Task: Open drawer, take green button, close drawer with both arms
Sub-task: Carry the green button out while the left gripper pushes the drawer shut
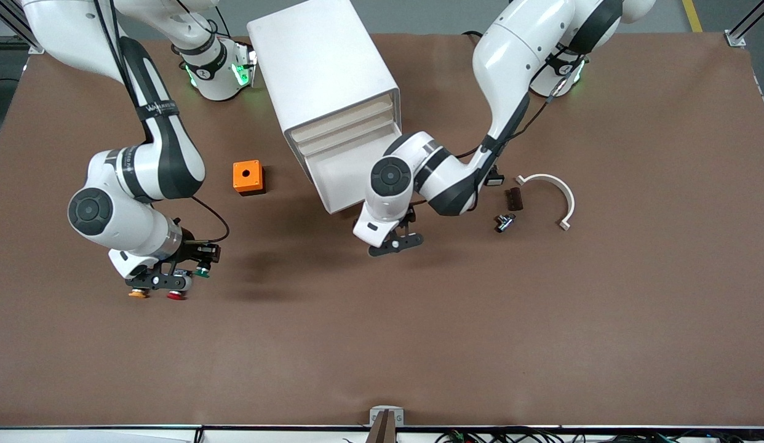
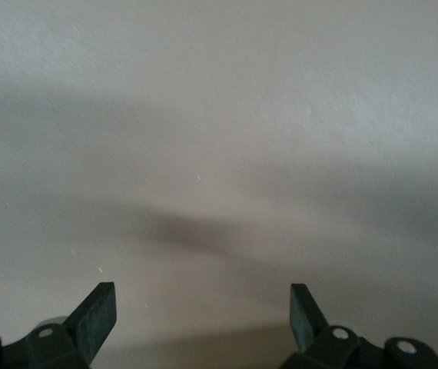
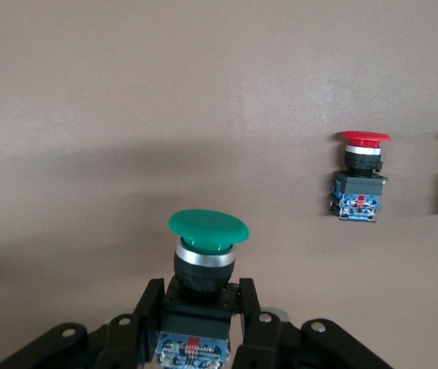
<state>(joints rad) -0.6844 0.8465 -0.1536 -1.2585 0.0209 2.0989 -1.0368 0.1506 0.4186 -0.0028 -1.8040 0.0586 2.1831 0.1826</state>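
Even overhead light, soft shadows; left wrist view seems slightly blurred.

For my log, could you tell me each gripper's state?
Left gripper: open, empty, at the drawer.
Right gripper: shut on the green button.

1. Both arms (image 1: 499, 67) are glossy white shells with black joint sections — round dark caps sit on the elbows.
2. Thin black cables run along each arm; green lights glow at the bases.
3. The left gripper (image 2: 204, 319) and right gripper (image 3: 196, 327) are black, two-fingered, with silver screws.
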